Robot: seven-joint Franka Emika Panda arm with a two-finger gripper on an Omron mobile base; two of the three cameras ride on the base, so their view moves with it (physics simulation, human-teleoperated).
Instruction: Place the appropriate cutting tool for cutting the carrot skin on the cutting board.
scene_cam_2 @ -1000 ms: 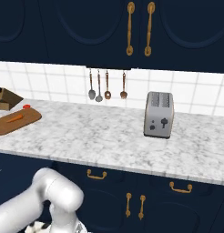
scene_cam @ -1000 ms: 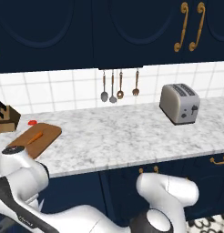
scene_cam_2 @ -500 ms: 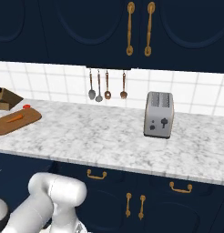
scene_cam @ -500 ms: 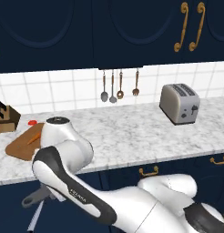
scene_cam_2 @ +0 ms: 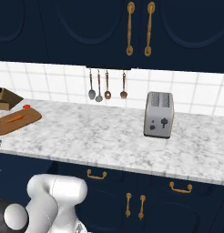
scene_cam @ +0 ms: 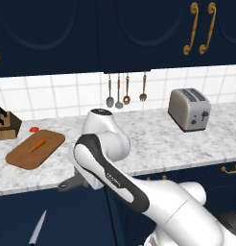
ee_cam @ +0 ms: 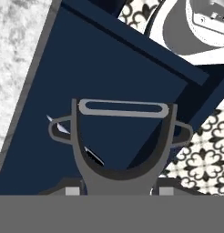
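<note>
Evidently we already have the peeler (ee_cam: 123,136) clamped between our fingers (ee_cam: 73,190): in the hand view its forked, loop-shaped head stands straight out ahead of the gripper (ee_cam: 116,191), over the dark blue cabinet front (ee_cam: 109,68). From the left base view, the gripper (scene_cam: 72,181) sits low, level with the marble counter's (scene_cam: 153,139) front edge, with the peeler's handle poking out to the left.

The cutting board (scene_cam: 36,149) lies at the counter's far left, with the carrot (scene_cam: 37,144) on it, just beside the knife block (scene_cam: 7,126) and a small red object (scene_cam: 33,129).

To do this carry well, we should lift clear of the counter edge before swinging left, keep the grip firm, and lower onto bare board beside the carrot, not atop it. A long knife (scene_cam: 37,229) shows low before the cabinets; we leave it alone.
</note>
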